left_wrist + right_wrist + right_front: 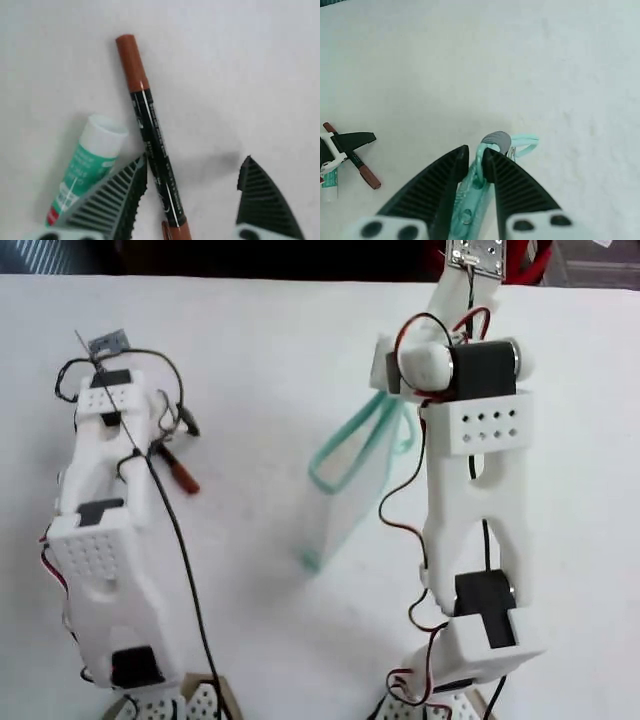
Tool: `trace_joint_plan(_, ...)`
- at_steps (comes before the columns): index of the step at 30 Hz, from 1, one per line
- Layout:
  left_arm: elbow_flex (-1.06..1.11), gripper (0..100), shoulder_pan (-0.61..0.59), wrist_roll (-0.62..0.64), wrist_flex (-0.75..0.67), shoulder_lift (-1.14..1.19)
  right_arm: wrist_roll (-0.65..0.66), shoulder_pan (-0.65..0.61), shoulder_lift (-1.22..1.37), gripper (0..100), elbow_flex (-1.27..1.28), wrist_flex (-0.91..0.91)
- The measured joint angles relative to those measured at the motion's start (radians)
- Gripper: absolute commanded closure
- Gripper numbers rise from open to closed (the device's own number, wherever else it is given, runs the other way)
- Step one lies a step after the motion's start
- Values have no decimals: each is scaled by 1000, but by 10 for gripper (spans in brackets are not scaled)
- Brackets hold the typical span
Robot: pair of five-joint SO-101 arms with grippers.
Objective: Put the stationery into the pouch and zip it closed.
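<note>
**Surroundings.** A black cable [186, 565] trails over the table beside your left arm. A loop of red and black wire [383, 508] hangs off your right arm, just beside the pouch [345, 490]. The right arm's own body covers its gripper and the pouch's upper corner in the high view.

**Stationery.** The pen [150, 145], black with brown caps, lies flat on the table between the spread fingers of your left gripper [194, 165], close against one finger. The glue stick [87, 165], green and white, lies just outside that same finger, partly under it and just beside the pen. Both lie well apart from the pouch.

**Container.** Your right gripper [476, 152] is pinched on the pouch's teal edge, next to the grey zip pull [497, 139]. The pouch hangs tilted from that grip, with its lower corner on the table. At the upper end its teal rim stands as an open loop. The white surface shows through the clear wall, and you cannot tell from here whether anything lies inside.

**Surface and room.** The table [270, 340] is plain white. A dark strip runs behind its far edge.
</note>
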Motion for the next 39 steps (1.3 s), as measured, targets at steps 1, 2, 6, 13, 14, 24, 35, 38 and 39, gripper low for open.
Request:
trace_joint_plan(1, -18, 678, 0, 0, 11, 8, 0, 0, 0, 975, 0, 0)
trace_joint_plan(2, -34, 679, 0, 0, 18, 15, 0, 0, 0, 975, 0, 0)
trace_joint_plan(6, -49, 679, 0, 18, 32, 20, 0, -2, 0, 975, 0, 0)
trace_joint_plan(13, -51, 679, 0, 46, 32, 20, 0, 0, 0, 975, 0, 0)
trace_joint_plan(14, -51, 679, 0, 46, 32, 20, 0, 0, 0, 975, 0, 0)
trace_joint_plan(24, -176, 680, 0, 51, 130, 106, 0, 89, -20, 975, 66, -8)
trace_joint_plan(35, -311, 867, 6, 52, 213, 173, 0, 87, -21, 975, 71, -8)
trace_joint_plan(38, -318, 910, 6, 54, 213, 173, 0, 87, -21, 975, 71, -8)
trace_joint_plan(39, -319, 926, 6, 54, 213, 173, 0, 87, -21, 975, 71, -8)
